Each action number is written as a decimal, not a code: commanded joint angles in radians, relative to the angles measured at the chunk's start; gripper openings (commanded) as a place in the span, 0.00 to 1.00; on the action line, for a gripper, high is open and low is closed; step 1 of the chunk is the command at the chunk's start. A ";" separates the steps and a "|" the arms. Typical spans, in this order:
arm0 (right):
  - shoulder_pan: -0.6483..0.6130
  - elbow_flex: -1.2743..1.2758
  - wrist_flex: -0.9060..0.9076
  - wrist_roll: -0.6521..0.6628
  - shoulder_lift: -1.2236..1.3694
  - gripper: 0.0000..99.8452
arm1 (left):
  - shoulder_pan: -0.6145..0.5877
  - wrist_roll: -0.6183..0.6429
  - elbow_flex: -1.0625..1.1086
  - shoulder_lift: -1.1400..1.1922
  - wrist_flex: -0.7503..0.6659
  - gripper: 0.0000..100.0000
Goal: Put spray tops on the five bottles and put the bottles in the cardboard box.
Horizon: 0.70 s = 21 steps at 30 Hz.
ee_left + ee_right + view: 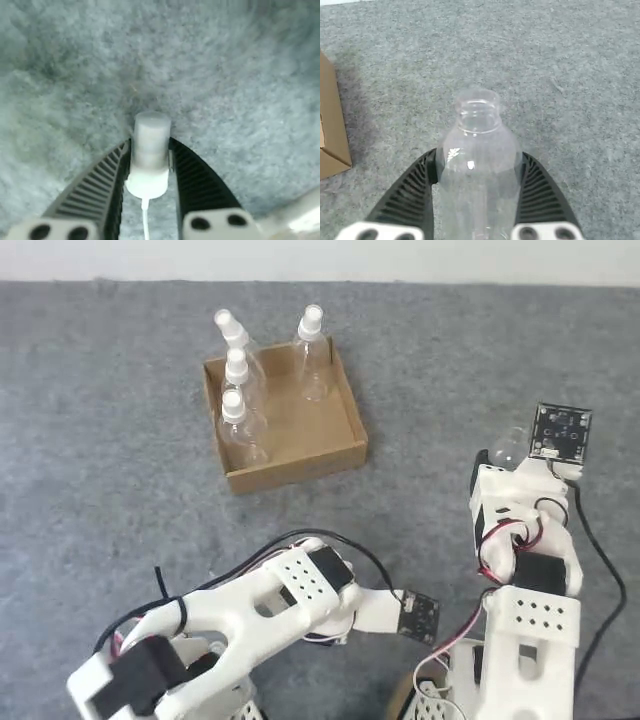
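A cardboard box (pixel 352 426) at the table's back middle holds several clear bottles (pixel 245 430) with white spray tops. My left gripper (pixel 148 150) is shut on a white spray top (pixel 149 150), held just above the grey carpet; its thin tube hangs between the fingers. That arm (pixel 290 595) lies low at the front, its tip pointing right. My right gripper (pixel 478 165) is shut on a clear, uncapped bottle (pixel 477 165), seen as a clear bottle (pixel 508 448) at the right of the table, its open neck pointing away from the wrist.
Grey carpet (pixel 120 440) covers the whole table. A corner of the box (pixel 331 130) shows near the right gripper's side. Black and red cables (pixel 250 555) run along both arms at the front.
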 commanded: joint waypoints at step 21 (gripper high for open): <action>0.004 -0.014 -0.015 -0.009 -0.027 0.04 | -0.008 0.350 -0.041 0.002 0.038 0.01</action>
